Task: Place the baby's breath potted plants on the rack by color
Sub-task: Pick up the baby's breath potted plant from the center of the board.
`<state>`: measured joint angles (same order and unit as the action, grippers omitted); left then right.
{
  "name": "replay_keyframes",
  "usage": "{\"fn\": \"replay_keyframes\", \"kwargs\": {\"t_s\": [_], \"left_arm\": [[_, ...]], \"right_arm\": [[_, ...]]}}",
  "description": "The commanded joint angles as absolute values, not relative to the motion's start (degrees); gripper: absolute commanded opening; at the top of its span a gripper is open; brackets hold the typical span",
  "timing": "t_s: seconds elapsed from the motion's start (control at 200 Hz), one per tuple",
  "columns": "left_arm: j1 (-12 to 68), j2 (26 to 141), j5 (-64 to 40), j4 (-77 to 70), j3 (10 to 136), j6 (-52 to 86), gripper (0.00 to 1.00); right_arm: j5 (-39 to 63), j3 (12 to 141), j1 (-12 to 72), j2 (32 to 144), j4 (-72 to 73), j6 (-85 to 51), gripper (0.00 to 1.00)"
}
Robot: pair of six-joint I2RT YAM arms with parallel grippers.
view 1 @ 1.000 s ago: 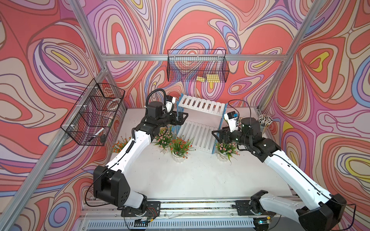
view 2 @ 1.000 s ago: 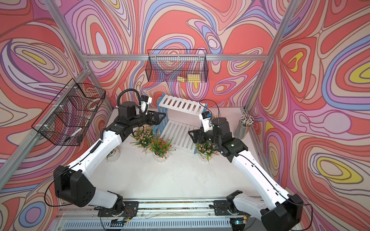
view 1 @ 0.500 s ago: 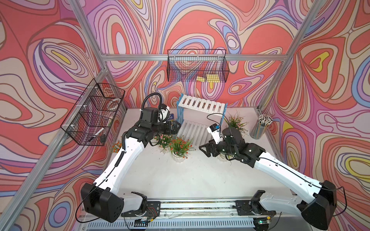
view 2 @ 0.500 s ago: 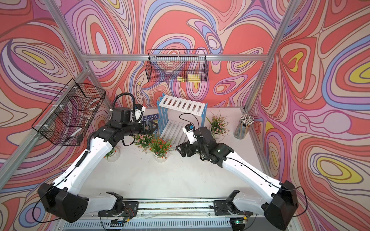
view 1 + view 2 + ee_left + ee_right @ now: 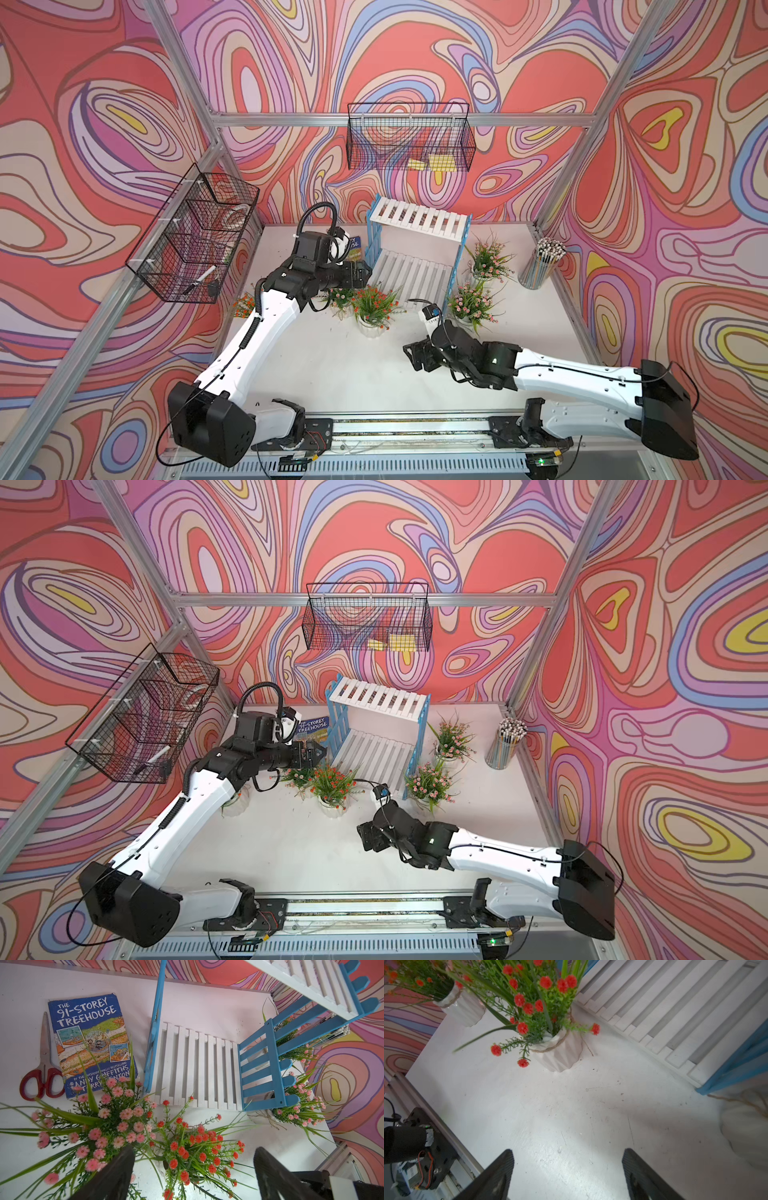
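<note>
Hovering before the first pick: left claw (image 5: 365, 272) and right claw (image 5: 411, 359) spread, empty; rack (image 5: 415, 216) bare. Next I'd lower left around the nearest orange plant (image 5: 374, 305).

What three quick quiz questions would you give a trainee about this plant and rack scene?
1. True or false: a potted plant already stands on the rack.
2. How many pink-flowered plants show in a top view?
3. What lies flat beside the rack? A) a book and scissors B) a plate C) a phone

Key: 1 false, both shelves are bare. 2 three. 3 A.
</note>
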<state>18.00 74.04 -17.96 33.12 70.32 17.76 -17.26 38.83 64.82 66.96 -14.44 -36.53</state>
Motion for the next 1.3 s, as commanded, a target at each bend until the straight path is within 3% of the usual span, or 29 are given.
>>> {"fn": "replay_keyframes", "kwargs": {"t_s": [0.0,0.025,0.18,0.31,0.441,0.661,0.786,1.001,1.297], "left_arm": [[17.8,74.6,-18.8,30.3,68.6,19.5,0.91],[17.8,74.6,-18.8,29.7,68.3,19.9,0.91],[18.0,74.4,-20.0,24.9,65.0,21.9,0.90],[18.2,73.9,-21.1,20.7,62.2,24.1,0.90],[19.1,73.7,-22.3,16.9,59.9,25.5,0.90],[20.3,74.3,-23.8,12.5,58.7,26.5,0.90],[21.1,74.0,-24.3,9.6,57.3,27.7,0.90],[21.8,73.4,-24.3,7.9,56.0,27.8,0.90],[21.9,72.9,-24.1,6.8,55.2,27.8,0.90]], "right_arm": [[-38.1,35.8,70.5,65.5,-14.1,-48.8,0.88],[-40.3,35.5,71.5,65.8,-15.2,-51.4,0.93],[-54.1,35.0,75.7,68.4,-25.4,-66.4,0.98],[-62.2,36.1,76.4,69.9,-35.8,-77.2,0.98],[-66.8,31.4,75.2,65.5,-31.7,-73.5,0.98],[-46.6,20.9,58.7,51.9,-11.9,-45.6,0.98],[-37.1,21.3,52.1,53.4,-7.9,-38.3,0.98],[-32.7,28.5,48.2,66.5,-7.1,-32.2,0.98],[-29.9,30.7,41.2,65.4,-7.9,-28.4,0.98]]}}
